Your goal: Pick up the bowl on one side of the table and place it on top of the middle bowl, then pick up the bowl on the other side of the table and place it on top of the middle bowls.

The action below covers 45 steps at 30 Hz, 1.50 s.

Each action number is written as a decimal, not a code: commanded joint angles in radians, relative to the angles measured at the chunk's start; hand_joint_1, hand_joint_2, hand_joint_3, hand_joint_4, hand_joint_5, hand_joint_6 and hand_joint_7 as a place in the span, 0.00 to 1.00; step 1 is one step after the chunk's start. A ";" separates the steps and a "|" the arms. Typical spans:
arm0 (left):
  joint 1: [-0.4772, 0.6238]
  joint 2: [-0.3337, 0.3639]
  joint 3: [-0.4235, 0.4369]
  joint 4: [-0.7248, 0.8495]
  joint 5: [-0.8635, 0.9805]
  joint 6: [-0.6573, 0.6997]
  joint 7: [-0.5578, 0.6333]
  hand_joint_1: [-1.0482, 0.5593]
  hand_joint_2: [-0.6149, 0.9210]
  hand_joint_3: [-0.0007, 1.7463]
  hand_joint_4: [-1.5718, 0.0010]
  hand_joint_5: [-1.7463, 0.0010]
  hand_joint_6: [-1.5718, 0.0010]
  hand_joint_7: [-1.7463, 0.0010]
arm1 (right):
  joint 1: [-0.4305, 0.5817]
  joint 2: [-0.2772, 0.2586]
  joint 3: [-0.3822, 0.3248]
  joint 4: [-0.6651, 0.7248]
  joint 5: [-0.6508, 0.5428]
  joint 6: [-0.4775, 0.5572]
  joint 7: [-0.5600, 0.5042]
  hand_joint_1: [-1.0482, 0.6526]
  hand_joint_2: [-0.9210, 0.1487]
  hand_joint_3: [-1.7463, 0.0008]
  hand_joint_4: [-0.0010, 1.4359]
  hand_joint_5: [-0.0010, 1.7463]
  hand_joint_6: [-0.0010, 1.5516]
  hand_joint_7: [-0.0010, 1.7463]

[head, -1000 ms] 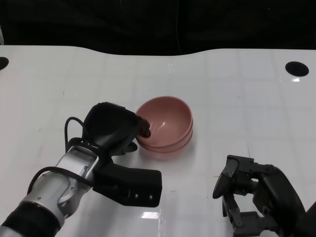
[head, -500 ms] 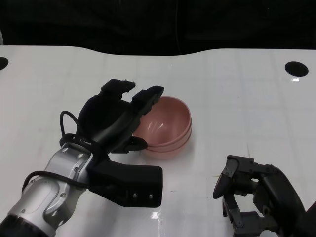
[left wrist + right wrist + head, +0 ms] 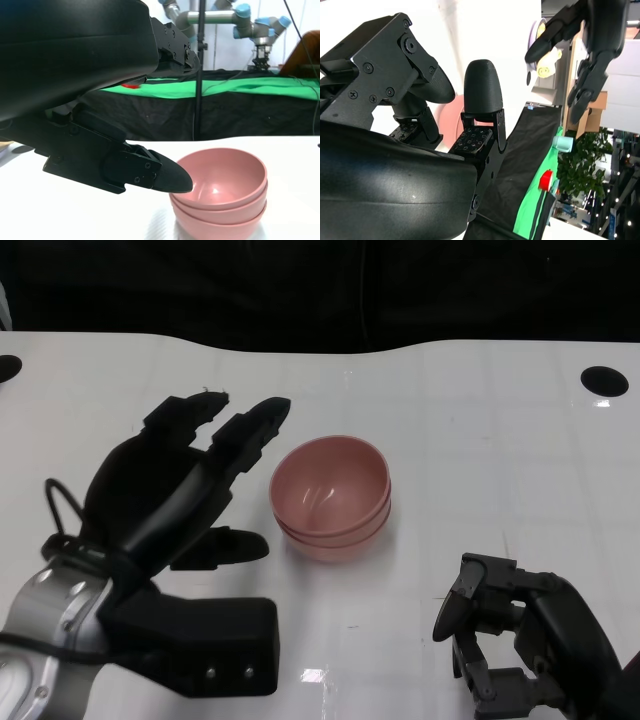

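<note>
Hands are sitting nearest: the right hand is hovering above the table, fingers apart, holding nothing. The left hand is hovering spread wide, empty, beside the stacked bowls at mid-table.

Three pink bowls sit nested in one stack on the white table, mouths up, rims level, the glossy inside of the top one catching light. The stack stands just beside the spread fingertips of the left hand, untouched by it, and well apart from the right hand, up and inward of it
</note>
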 commanded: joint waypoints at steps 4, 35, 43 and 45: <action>0.019 0.007 0.023 -0.026 -0.012 -0.004 -0.023 0.19 1.00 0.09 1.00 0.83 0.92 1.00 | 0.002 -0.005 -0.008 -0.016 0.002 0.004 -0.003 0.60 0.56 0.13 0.60 0.98 0.54 0.80; 0.550 -0.376 0.333 -0.242 -1.421 0.094 -0.076 0.61 0.60 0.94 0.38 0.00 0.43 0.07 | -0.004 -0.023 -0.033 -0.017 0.022 -0.006 0.033 0.60 0.55 0.14 0.60 0.98 0.54 0.79; 0.542 -0.388 0.377 -0.242 -1.550 0.158 -0.152 0.61 0.58 0.94 0.37 0.02 0.39 0.11 | -0.002 -0.016 -0.038 -0.024 0.028 0.008 0.033 0.61 0.54 0.14 0.60 0.98 0.54 0.79; 0.542 -0.391 0.382 -0.243 -1.550 0.164 -0.157 0.61 0.59 0.94 0.37 0.02 0.39 0.12 | -0.002 -0.016 -0.038 -0.024 0.028 0.008 0.033 0.61 0.54 0.14 0.60 0.98 0.54 0.79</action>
